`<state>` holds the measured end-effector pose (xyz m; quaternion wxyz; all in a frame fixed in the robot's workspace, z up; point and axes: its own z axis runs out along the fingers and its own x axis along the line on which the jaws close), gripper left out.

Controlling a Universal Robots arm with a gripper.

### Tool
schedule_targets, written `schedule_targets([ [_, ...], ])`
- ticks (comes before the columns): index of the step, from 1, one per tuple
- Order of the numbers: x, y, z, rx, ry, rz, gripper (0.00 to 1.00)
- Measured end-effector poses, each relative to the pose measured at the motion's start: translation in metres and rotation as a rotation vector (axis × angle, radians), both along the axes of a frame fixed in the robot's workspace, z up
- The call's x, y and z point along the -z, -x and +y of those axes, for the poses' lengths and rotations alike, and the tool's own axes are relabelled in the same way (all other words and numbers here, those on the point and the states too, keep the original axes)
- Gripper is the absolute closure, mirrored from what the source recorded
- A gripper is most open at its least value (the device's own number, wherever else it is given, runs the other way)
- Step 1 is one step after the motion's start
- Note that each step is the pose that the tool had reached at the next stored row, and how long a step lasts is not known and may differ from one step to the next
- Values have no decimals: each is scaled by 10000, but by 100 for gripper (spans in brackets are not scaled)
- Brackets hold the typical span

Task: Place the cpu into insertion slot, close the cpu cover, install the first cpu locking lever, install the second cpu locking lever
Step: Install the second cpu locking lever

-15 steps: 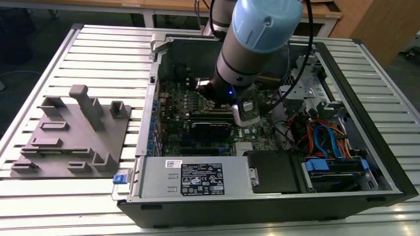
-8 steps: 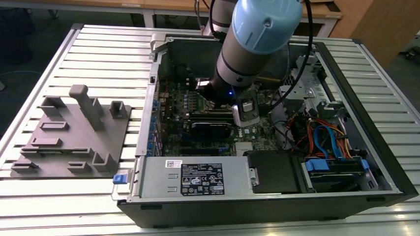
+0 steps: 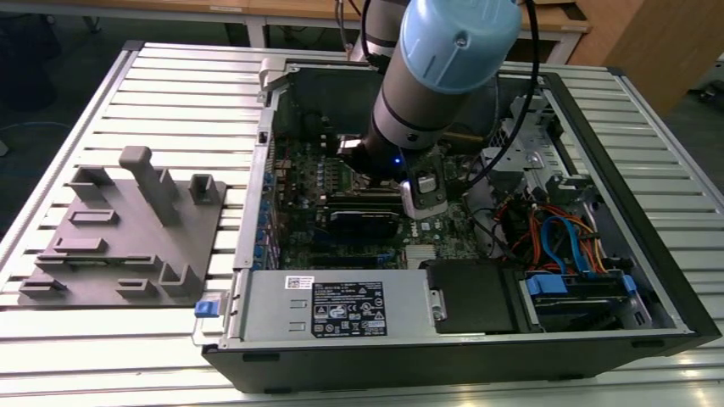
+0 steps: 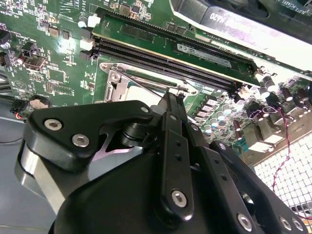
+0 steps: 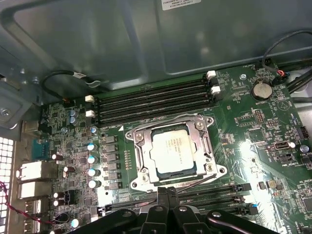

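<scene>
Open computer case [image 3: 476, 339] on slatted table [image 3: 91, 356], grey fixture tray [image 3: 125, 246] at exterior view's left. Inside, green motherboard [image 5: 253, 141]. Cpu [image 5: 173, 152] seated in insertion slot [image 5: 146, 155], cpu cover [image 5: 202, 127] closed over it. Gripper [image 5: 166, 191] with fingers pinched together, touching thin locking lever [image 5: 192, 184] just beside socket.

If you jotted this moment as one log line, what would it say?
chip: seated in socket | metal frame: closed over chip | gripper: jaws together at a thin lever beside frame
</scene>
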<state>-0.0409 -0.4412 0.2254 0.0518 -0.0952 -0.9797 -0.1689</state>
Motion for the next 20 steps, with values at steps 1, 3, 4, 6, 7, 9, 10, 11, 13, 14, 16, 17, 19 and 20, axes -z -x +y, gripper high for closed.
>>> schedule_targets([
  [1,0,0,0,2,1,1,90],
  [3,0,0,0,2,0,8,90],
  [4,1,0,0,2,0,16,90],
  [6,8,-1,0,0,-5,96,90],
  [7,12,-1,0,2,-2,158,90],
  [9,28,-2,0,2,-1,227,90],
  [10,38,-2,0,3,0,248,90],
  [11,48,-1,0,3,0,262,90],
  [13,73,-2,0,1,0,288,90],
  [14,87,-2,0,2,-2,308,90],
  [16,106,-2,0,1,-18,343,90],
  [17,113,-1,-1,2,-34,352,90],
  [19,130,1,-1,0,-87,358,90],
  [20,140,2,0,-1,-123,357,90],
])
